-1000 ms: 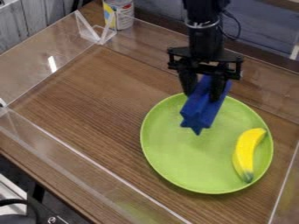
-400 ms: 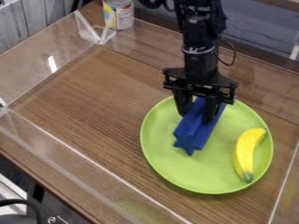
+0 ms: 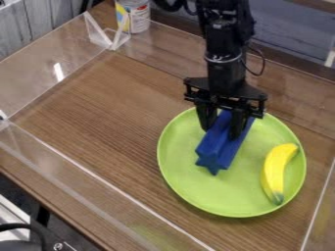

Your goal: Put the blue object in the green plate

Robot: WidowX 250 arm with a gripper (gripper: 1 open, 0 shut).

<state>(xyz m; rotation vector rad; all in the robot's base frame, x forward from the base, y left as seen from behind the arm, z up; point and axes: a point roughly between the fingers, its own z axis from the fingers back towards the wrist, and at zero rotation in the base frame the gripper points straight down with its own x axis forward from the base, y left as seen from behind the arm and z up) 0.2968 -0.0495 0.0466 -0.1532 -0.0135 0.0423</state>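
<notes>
The blue object is a royal-blue block hanging tilted over the green plate, with its lower end at or just above the plate's surface. My gripper points straight down over the plate's upper left part and is shut on the block's upper end. The dark fingers stand on either side of the block. A yellow banana lies on the plate's right side, apart from the block.
The plate rests on a wooden table enclosed by low clear plastic walls. At the back left stand a white and yellow bottle and a clear plastic piece.
My gripper has sunk with the blue object, bringing the block's lower end down towards the plate's surface. Over the last half second it has kept still.
</notes>
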